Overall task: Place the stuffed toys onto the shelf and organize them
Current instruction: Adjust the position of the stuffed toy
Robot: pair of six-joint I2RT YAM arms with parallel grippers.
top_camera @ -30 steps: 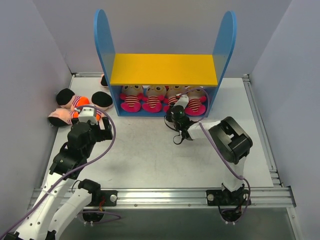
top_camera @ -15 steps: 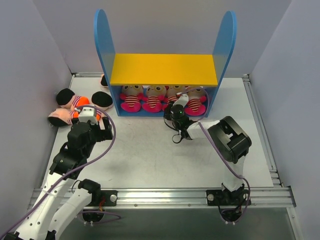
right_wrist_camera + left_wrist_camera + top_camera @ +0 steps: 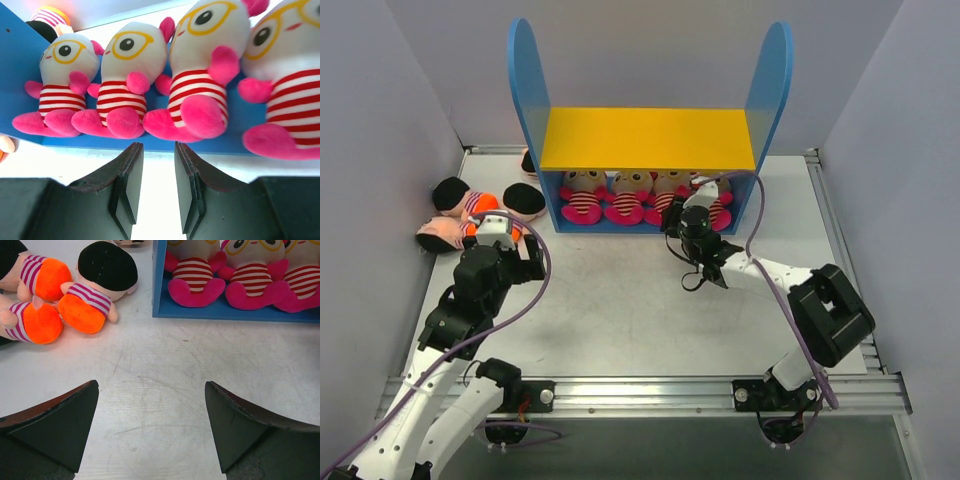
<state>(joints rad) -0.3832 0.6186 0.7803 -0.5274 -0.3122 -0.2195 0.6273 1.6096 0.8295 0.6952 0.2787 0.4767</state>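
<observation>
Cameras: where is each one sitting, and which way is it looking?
Top external: high behind the arm bases, looking down on the table, shelf, left arm and right arm.
Left wrist: low on the left arm, facing the orange-bottomed toys and the shelf's left corner; its open left gripper shows.
Right wrist: close to the shelf, facing the pink striped toys; the right gripper, slightly open, shows.
Shared: both wrist views see the pink striped toys.
</observation>
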